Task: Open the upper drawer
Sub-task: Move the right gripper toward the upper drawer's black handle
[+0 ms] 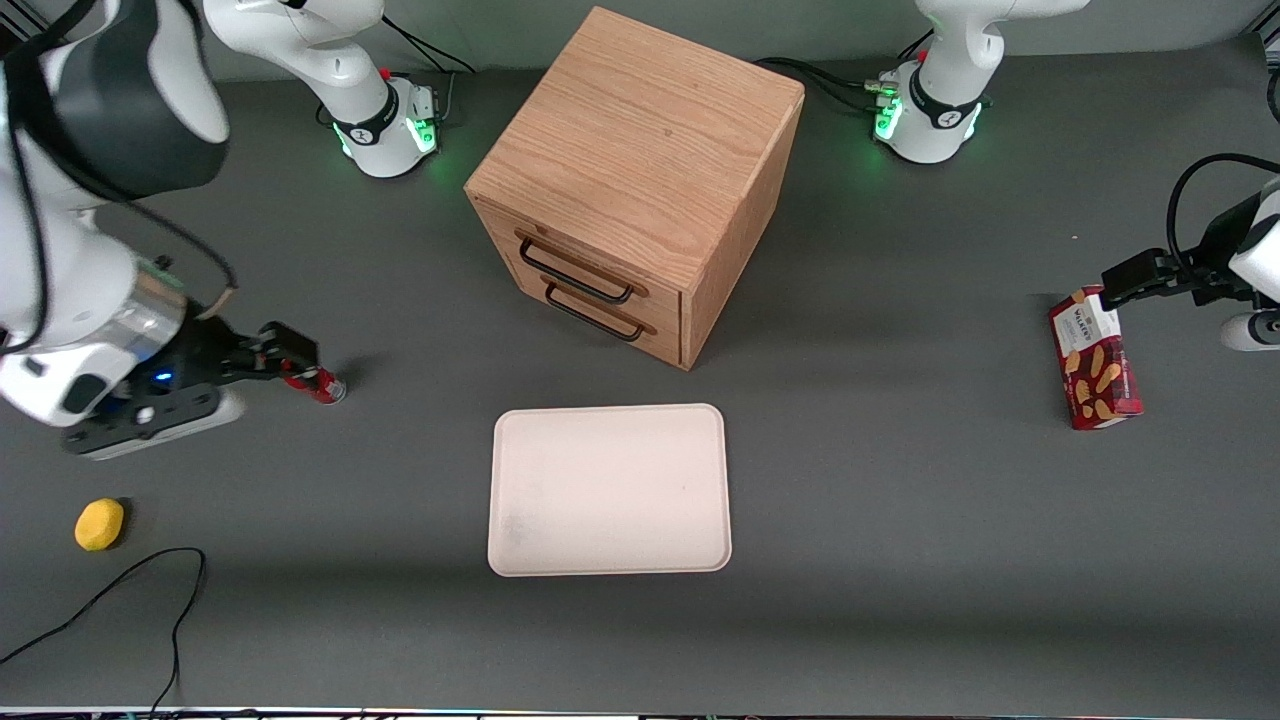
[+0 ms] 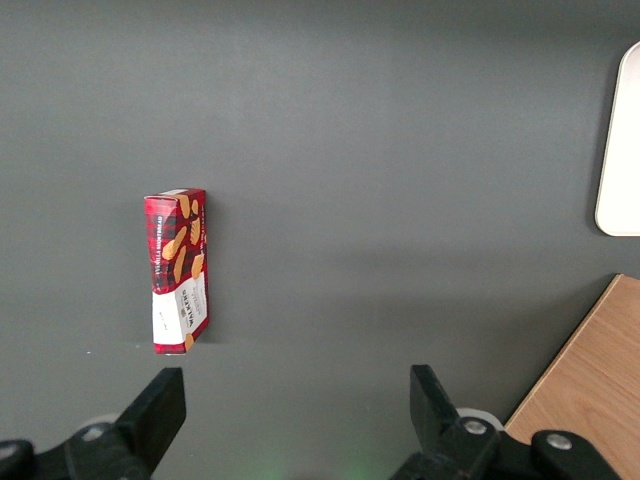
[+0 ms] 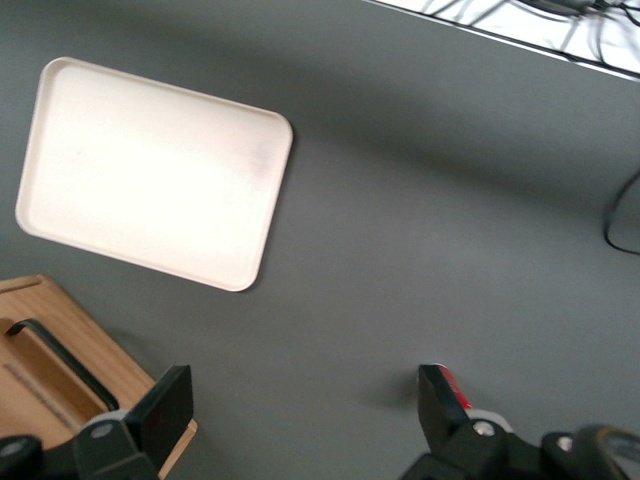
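Note:
The light-oak cabinet (image 1: pixel 640 150) stands mid-table with both drawers shut. The upper drawer (image 1: pixel 590 262) has a long black wire handle (image 1: pixel 573 272), and the matching lower drawer (image 1: pixel 610 325) sits below it. My gripper (image 1: pixel 298 360) is high over the table toward the working arm's end, well apart from the cabinet. It is open and empty. In the right wrist view the gripper (image 3: pixel 305 410) hovers over bare table, with a corner of the cabinet (image 3: pixel 40 400) and one black handle (image 3: pixel 50 355) beside one finger.
A small red can (image 1: pixel 322 385) lies on the table below my gripper, also seen in the right wrist view (image 3: pixel 455 388). A cream tray (image 1: pixel 610 415) lies in front of the cabinet. A yellow object (image 1: pixel 99 524), a black cable (image 1: pixel 150 590) and a red biscuit box (image 1: pixel 1095 365) lie further off.

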Motion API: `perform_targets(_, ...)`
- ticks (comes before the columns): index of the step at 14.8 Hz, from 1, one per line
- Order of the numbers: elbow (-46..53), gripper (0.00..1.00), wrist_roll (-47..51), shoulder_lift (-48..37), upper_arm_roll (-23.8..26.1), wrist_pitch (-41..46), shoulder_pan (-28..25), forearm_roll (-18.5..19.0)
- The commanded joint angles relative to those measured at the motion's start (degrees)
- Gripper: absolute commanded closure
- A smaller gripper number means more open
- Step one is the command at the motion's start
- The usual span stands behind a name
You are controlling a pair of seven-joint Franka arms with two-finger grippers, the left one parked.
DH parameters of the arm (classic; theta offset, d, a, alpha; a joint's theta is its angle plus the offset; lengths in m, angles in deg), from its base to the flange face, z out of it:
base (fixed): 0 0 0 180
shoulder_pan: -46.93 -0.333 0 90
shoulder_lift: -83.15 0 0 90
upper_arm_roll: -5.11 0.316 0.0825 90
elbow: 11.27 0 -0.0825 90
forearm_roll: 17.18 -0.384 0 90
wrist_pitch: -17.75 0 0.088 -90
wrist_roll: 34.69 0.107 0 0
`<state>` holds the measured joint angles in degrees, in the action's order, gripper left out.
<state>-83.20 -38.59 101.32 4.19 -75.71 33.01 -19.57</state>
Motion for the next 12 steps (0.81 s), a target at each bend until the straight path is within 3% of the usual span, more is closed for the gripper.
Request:
perform_targets(1,2.0,0.0,-1.4,0.9,-0.7,0.6,-4.1,-0.4)
perform_targets(10,1.9,0.0,-9.1,2.6,-0.7,0.0,-13.3,-0.5)
perform_targets(12,1.8,0.0,-10.0,2.7,-0.7,0.0,-16.1,1.1)
